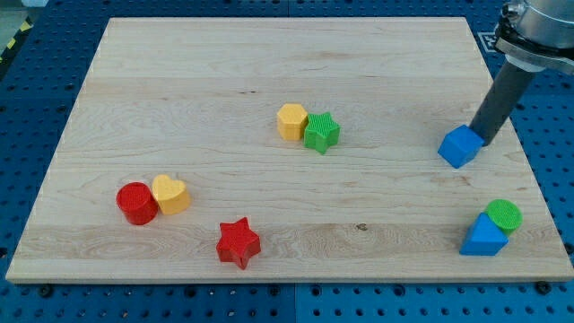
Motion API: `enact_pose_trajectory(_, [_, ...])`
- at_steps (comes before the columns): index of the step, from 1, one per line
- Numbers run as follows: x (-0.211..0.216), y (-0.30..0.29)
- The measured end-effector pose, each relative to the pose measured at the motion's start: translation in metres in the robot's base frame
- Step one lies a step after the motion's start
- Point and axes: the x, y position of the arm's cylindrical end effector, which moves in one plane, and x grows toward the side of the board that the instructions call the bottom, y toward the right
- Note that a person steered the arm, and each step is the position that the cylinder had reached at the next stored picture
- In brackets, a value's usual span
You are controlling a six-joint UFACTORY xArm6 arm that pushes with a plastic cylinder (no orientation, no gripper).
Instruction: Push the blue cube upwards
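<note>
The blue cube [460, 146] sits on the wooden board [269, 72] at the view's right, about halfway up. My tip [479, 137] stands right against the cube's upper right side, the dark rod slanting up to the view's top right corner. The tip appears to touch the cube.
A yellow block [291, 121] and a green star [321, 133] touch near the middle. A red cylinder [136, 203] and a yellow heart [169, 194] touch at the lower left. A red star [238, 242] lies at the bottom. A green cylinder [503, 216] and another blue block [482, 237] touch at the lower right.
</note>
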Motion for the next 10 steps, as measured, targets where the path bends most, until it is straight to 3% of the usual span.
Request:
enact_pose_trajectory(2, [0.062,0.002])
enact_pose_trajectory(4, [0.069,-0.003])
enact_pose_trajectory(6, [-0.019,-0.034])
enact_pose_trajectory(7, [-0.008,-0.036])
enact_pose_trajectory(8, [0.037,-0.031])
enact_pose_trajectory(9, [0.052,-0.060])
enact_pose_trajectory(10, [0.025,-0.086])
